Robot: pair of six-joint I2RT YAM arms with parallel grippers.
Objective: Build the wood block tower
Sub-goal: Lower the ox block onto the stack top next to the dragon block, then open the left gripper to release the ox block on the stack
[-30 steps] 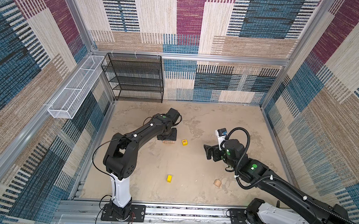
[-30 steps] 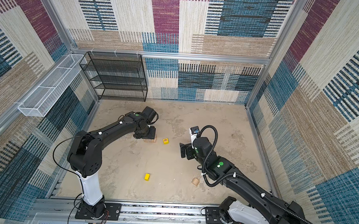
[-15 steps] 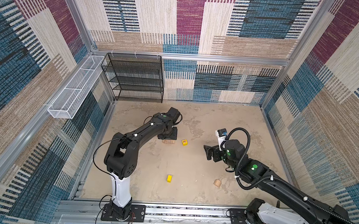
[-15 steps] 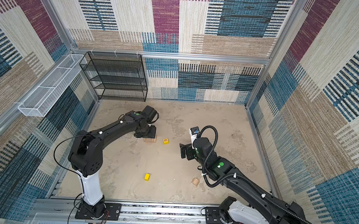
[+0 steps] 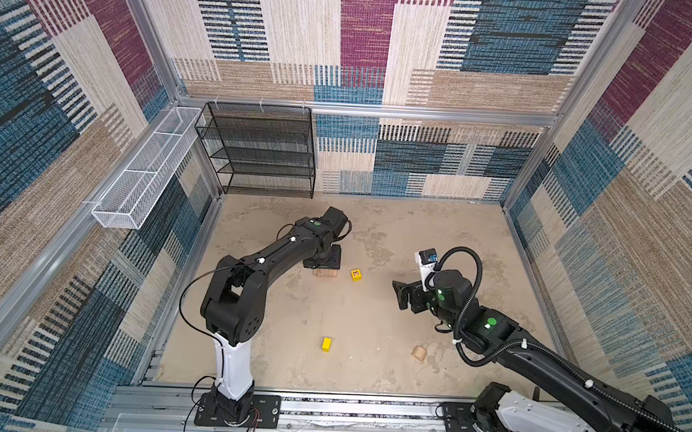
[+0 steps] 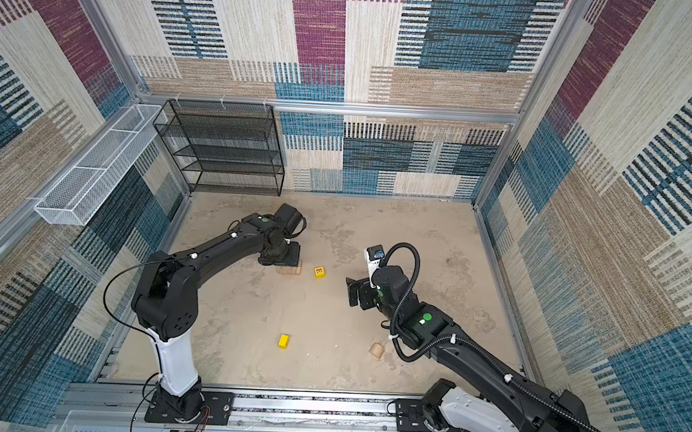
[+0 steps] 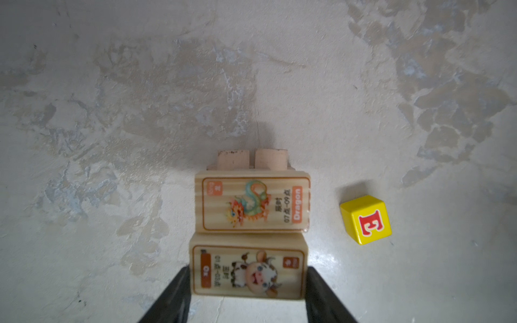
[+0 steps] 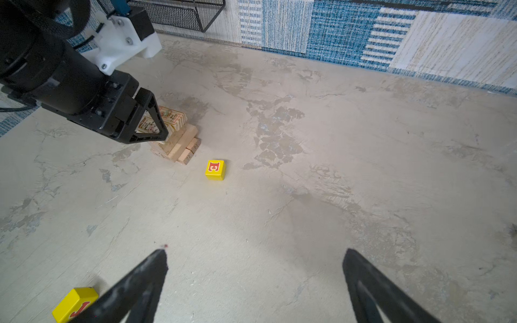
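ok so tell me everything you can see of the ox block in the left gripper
The ox block is a pale wood oblong with visible grain; its top face carries an orange-bordered print of a cartoon ox, an orange "Ox" label and small dark characters. It lies flat, picture up, long side against the dragon block, atop the plain planks of the tower. The left gripper is closed on its two short ends; whether it rests fully on the planks cannot be told.

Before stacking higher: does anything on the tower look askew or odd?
Nothing serious. The Ox block, between the left gripper's jaws, sits slightly out of line with the Dragon block atop the tower. The yellow E block lies skewed beside it.
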